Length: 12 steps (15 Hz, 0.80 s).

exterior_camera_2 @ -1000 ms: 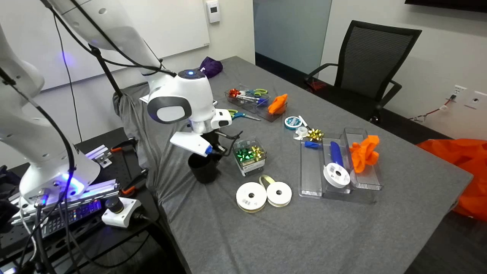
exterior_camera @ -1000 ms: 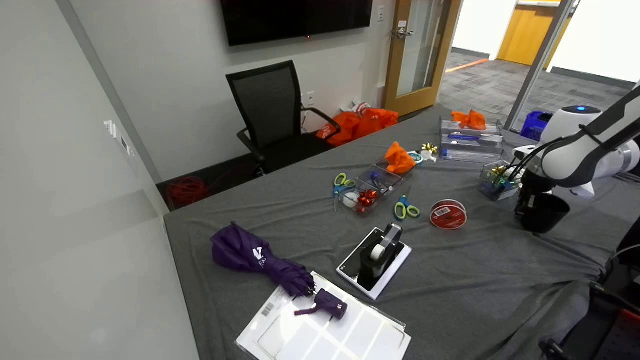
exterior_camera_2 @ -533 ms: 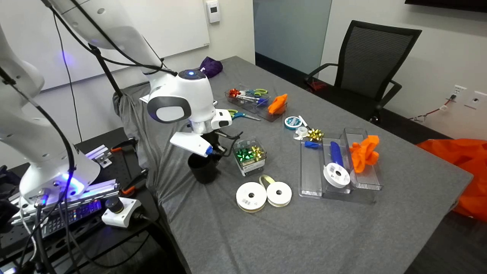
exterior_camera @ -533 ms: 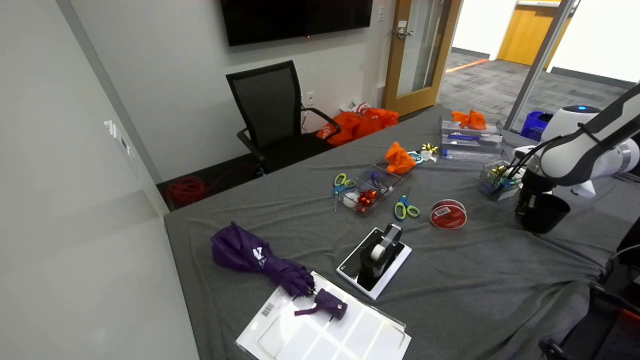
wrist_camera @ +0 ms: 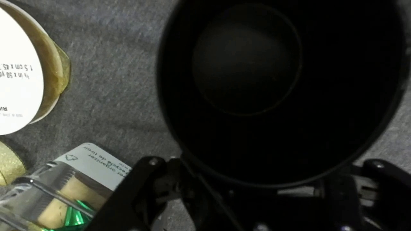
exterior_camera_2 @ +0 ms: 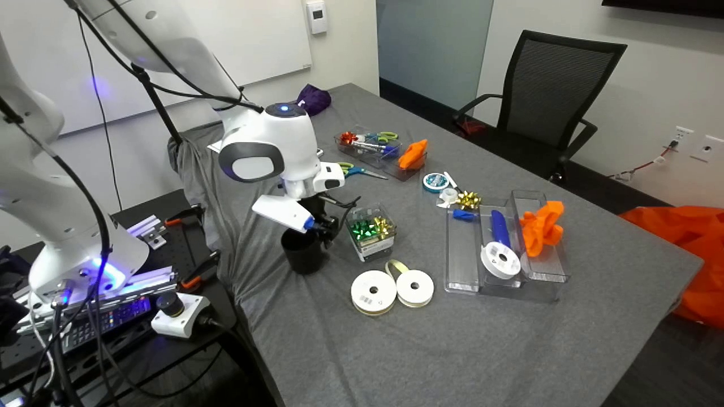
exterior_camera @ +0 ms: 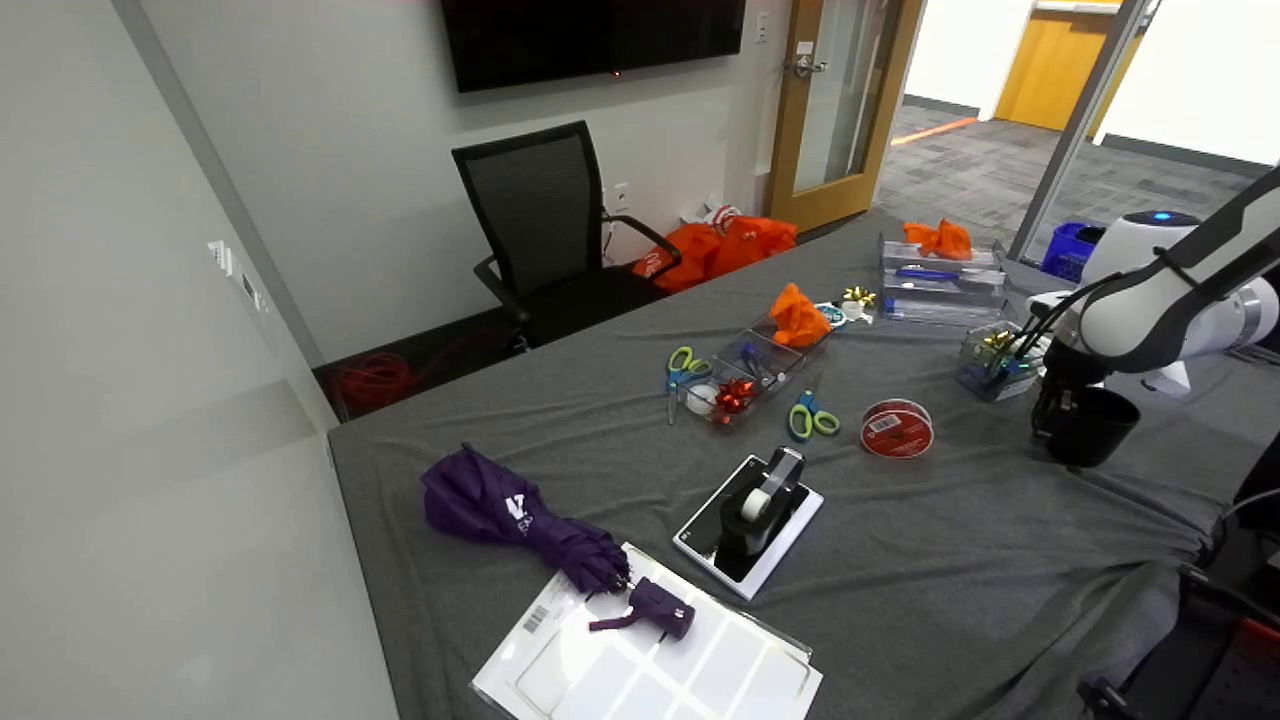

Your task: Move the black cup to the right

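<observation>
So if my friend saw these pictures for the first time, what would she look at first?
Probably the big white robot arm, bending down over the gray table to the black cup in both exterior views; that cup's dark round opening also fills much of the wrist view. Then maybe a bright orange crumpled piece in a clear tray, and the purple umbrella lying with its handle on white sheets.

Dark screen (exterior_camera: 595, 40) on pale wall (exterior_camera: 350, 160) — black mesh chair (exterior_camera: 535, 215) below, wood-framed door (exterior_camera: 838, 110) nearby.
</observation>
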{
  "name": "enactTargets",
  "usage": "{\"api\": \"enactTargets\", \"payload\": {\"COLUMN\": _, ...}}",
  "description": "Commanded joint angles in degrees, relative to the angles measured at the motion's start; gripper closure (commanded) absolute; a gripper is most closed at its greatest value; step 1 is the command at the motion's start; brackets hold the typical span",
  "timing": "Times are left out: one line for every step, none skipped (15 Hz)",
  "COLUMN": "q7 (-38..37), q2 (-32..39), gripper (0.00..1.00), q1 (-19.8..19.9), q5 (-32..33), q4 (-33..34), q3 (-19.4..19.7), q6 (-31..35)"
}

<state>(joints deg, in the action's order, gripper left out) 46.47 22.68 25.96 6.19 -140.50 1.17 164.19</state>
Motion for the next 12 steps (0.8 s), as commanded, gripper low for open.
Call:
{"api": "enactTargets", "payload": {"q7": -0.97, "q2": -3.14, "gripper": 0.02, "q1": -0.11, "q5": -2.80, "q4": -1.42, "q3": -0.65, "q6": -2.71}}
{"api": "enactTargets", "payload": {"q7": -1.21, "q2": -3.93, "gripper": 0.00, "q1": 0.11, "q5": -3.97, "q4": -1.61, "q3": -1.20, "q6": -3.62}}
{"api": "enactTargets", "payload": {"q7": -1.24, "q2": -4.67, "gripper": 0.00, "q1": 0.20, "q5": -5.23, "q4": -1.73, "q3": -1.65, "q6": -4.52}}
{"api": "enactTargets", "payload": {"q7": -1.20, "q2": -5.71, "gripper": 0.00, "q1": 0.21, "q5": -6.93, "q4": -1.89, "q3": -2.17, "q6": -5.84}}
{"api": "enactTargets", "payload": {"q7": -1.11, "q2": -6.49, "gripper": 0.00, "q1": 0.03, "q5": -8.49, "q4": -1.91, "q3": -2.44, "q6": -6.92}}
{"api": "enactTargets", "payload": {"q7": -1.43, "q2": -7.78, "gripper": 0.00, "q1": -0.31, "q5": -10.62, "q4": -2.07, "q3": -2.82, "q6": -8.47}}
{"api": "enactTargets", "payload": {"q7": -2.24, "q2": -8.93, "gripper": 0.00, "q1": -1.06, "q5": -12.40, "q4": -2.18, "q3": -2.71, "q6": -9.88}}
{"api": "enactTargets", "payload": {"q7": -4.84, "q2": -10.38, "gripper": 0.00, "q1": -2.72, "q5": -13.40, "q4": -2.63, "q3": -1.95, "q6": -11.05}}
{"api": "enactTargets", "payload": {"q7": -6.99, "q2": -11.41, "gripper": 0.00, "q1": -3.92, "q5": -14.40, "q4": -2.90, "q3": -1.42, "q6": -11.83}}
{"api": "enactTargets", "payload": {"q7": -11.77, "q2": -12.75, "gripper": 0.00, "q1": -5.87, "q5": -14.86, "q4": -3.66, "q3": -0.72, "q6": -11.93}}
{"api": "enactTargets", "payload": {"q7": -15.70, "q2": -13.69, "gripper": 0.00, "q1": -7.24, "q5": -15.25, "q4": -4.08, "q3": -0.32, "q6": -11.87}}
{"api": "enactTargets", "payload": {"q7": -21.24, "q2": -14.80, "gripper": 0.00, "q1": -9.09, "q5": -14.92, "q4": -4.81, "q3": 0.19, "q6": -11.46}}
